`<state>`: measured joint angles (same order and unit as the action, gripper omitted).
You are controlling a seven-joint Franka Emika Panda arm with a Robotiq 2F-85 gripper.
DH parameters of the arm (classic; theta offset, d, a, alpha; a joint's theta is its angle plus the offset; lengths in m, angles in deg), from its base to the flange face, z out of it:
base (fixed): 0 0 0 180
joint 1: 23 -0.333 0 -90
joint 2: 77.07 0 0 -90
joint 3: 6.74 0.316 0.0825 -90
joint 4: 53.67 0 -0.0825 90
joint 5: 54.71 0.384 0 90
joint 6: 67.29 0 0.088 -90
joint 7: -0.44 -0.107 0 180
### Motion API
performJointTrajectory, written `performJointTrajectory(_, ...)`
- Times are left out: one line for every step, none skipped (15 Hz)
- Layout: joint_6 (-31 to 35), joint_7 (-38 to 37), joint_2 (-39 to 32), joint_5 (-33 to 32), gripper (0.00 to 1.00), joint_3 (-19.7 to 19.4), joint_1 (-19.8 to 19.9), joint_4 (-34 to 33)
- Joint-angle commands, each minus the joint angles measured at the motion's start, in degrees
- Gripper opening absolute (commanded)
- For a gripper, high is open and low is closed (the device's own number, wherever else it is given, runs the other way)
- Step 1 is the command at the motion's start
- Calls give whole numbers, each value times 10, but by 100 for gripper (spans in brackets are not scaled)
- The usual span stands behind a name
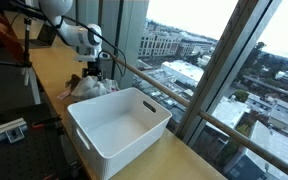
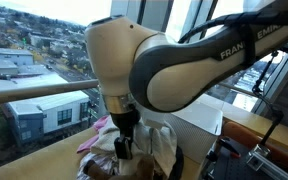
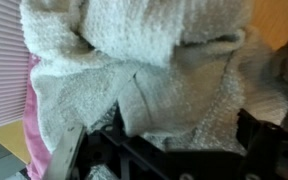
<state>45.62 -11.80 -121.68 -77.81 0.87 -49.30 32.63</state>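
Item: white fleecy cloth [image 3: 154, 70] — heaped on the wooden table [image 1: 46, 66], just beside the white bin [image 1: 119, 125]. Gripper [image 1: 97, 73] directly above the heap, jaws apart — contact unclear. Pink cloth [image 3: 34, 130] at the heap's edge.

The cloth pile [image 1: 92, 87] sits right under your gripper [image 1: 96, 74] and fills the gap between its spread fingers [image 3: 65, 151]. The bin [image 1: 119, 125] stands just beside the pile and the window rail [image 1: 144, 75] runs close behind; your free room is above.
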Motion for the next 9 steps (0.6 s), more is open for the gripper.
performJointTrajectory(37,-39,-3,-14,74,-14,-20,41)
performJointTrajectory(45,-50,-7,-16,68,-13,-26,50)
performJointTrajectory(50,-64,-7,-18,58,-13,-34,58)
performJointTrajectory(57,-75,-9,-20,51,-13,-40,64)
performJointTrajectory(58,-87,-8,-21,42,-11,-47,69)
performJointTrajectory(59,-100,-6,-19,37,-8,-55,72)
performJointTrajectory(56,-114,-3,-19,31,-6,-64,74)
performJointTrajectory(53,-128,4,-17,22,-3,-73,76)
performJointTrajectory(50,-144,9,-16,16,-4,-85,76)
